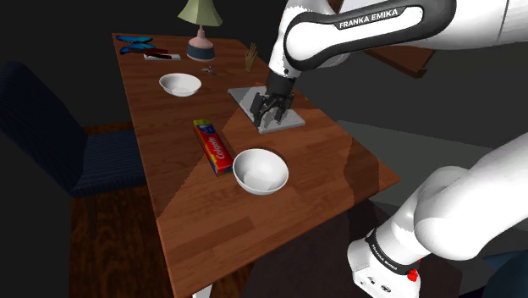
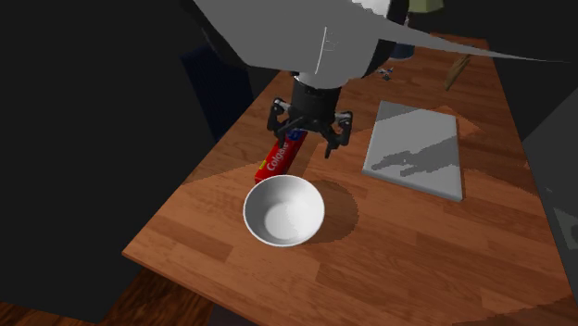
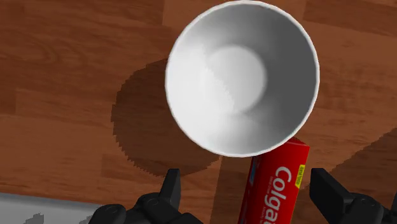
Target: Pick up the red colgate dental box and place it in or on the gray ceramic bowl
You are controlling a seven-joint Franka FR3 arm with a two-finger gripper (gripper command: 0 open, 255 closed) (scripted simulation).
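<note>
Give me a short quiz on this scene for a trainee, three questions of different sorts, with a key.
1. True or false: the gripper holds the red box.
2. Where does the red box lie? A: inside the bowl. B: flat on the table, beside the large bowl. C: on top of the small bowl.
3. Fill the gap: the gripper's fingers stand ___.
Key: 1 false; 2 B; 3 open.
</note>
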